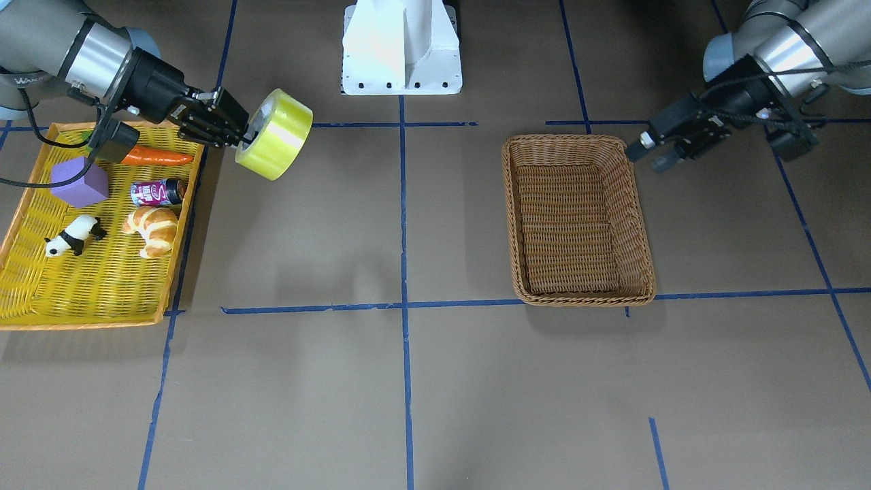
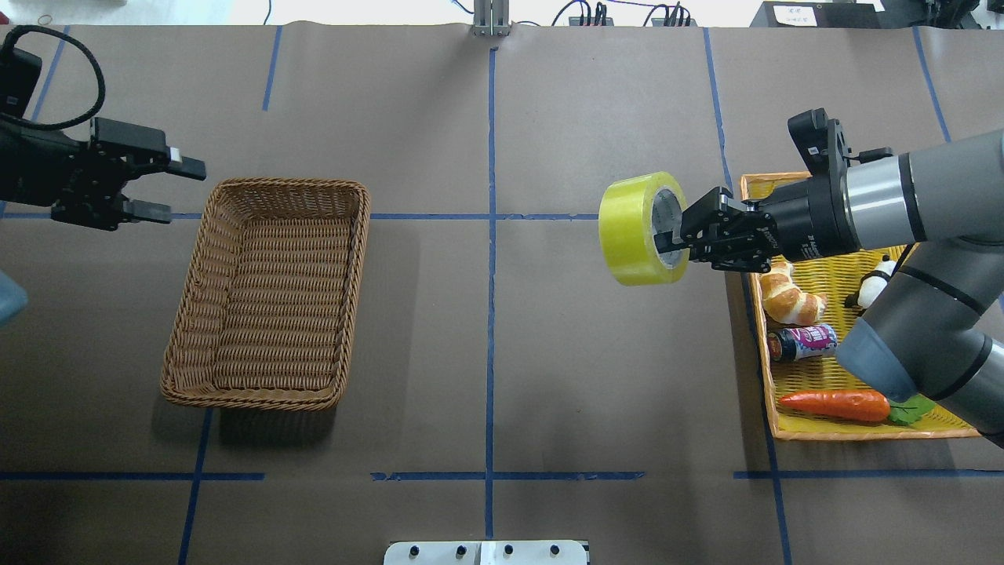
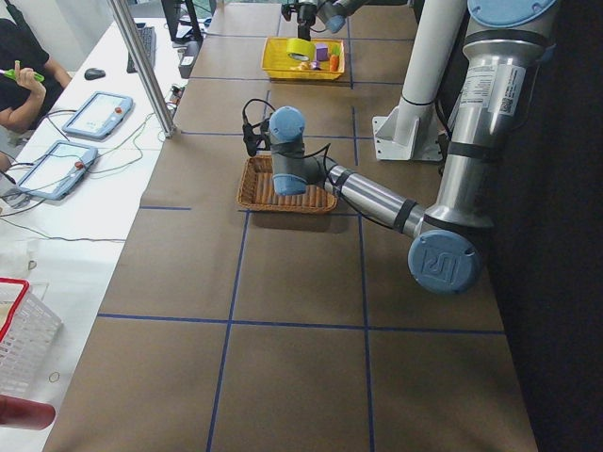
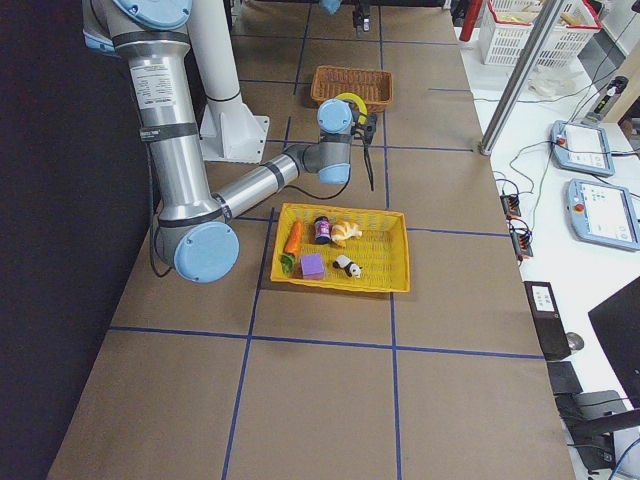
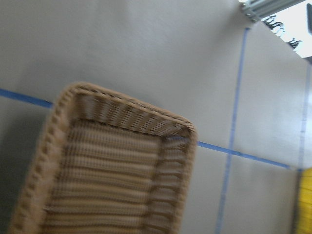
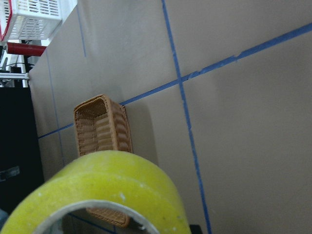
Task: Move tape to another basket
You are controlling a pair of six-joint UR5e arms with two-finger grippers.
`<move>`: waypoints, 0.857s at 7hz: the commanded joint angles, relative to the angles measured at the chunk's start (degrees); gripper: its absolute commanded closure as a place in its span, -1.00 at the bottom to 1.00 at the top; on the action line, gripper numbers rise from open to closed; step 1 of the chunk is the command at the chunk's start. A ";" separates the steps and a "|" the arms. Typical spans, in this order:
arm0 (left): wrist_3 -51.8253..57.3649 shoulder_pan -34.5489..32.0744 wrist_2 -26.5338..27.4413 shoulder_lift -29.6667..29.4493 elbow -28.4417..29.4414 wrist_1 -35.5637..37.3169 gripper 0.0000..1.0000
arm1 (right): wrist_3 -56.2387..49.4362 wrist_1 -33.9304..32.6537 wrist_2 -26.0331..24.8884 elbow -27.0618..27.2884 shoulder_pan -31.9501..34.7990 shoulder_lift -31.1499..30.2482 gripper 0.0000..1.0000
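Observation:
My right gripper (image 2: 681, 237) is shut on the tape (image 2: 632, 228), a wide yellow-green roll with a grey-white core. It holds the roll on edge in the air, just left of the yellow tray and well right of the table's middle line. In the front view the tape (image 1: 275, 136) hangs beside the tray's corner at the right gripper (image 1: 245, 139). The brown wicker basket (image 2: 286, 184) stands on the table's left half and holds nothing. My left gripper (image 2: 176, 190) is open and holds nothing, hovering just outside the basket's far left corner. The right wrist view shows the tape (image 6: 107, 185) close up and the basket (image 6: 102, 126) far off.
The yellow tray (image 1: 88, 292) holds a carrot (image 1: 156, 156), a purple cube (image 1: 80, 182), a small can (image 1: 156, 192), a croissant (image 1: 153, 228) and a toy panda (image 1: 71, 236). The white robot base (image 1: 401, 47) stands at the table's edge. Blue tape lines mark the brown tabletop.

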 commanded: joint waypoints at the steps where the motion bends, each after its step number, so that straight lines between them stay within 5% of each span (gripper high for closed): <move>1: -14.41 2.39 0.84 -4.22 -0.16 -9.47 -1.00 | 7.52 10.51 -3.79 0.38 -3.10 0.36 0.96; 4: -30.96 13.19 19.96 -6.42 -2.35 -21.01 -1.00 | 12.39 15.22 -24.50 3.44 -15.82 1.41 0.95; 6: -33.71 14.88 20.89 -8.98 -2.97 -21.20 -1.00 | 12.30 14.35 -27.29 3.02 -20.50 6.66 0.95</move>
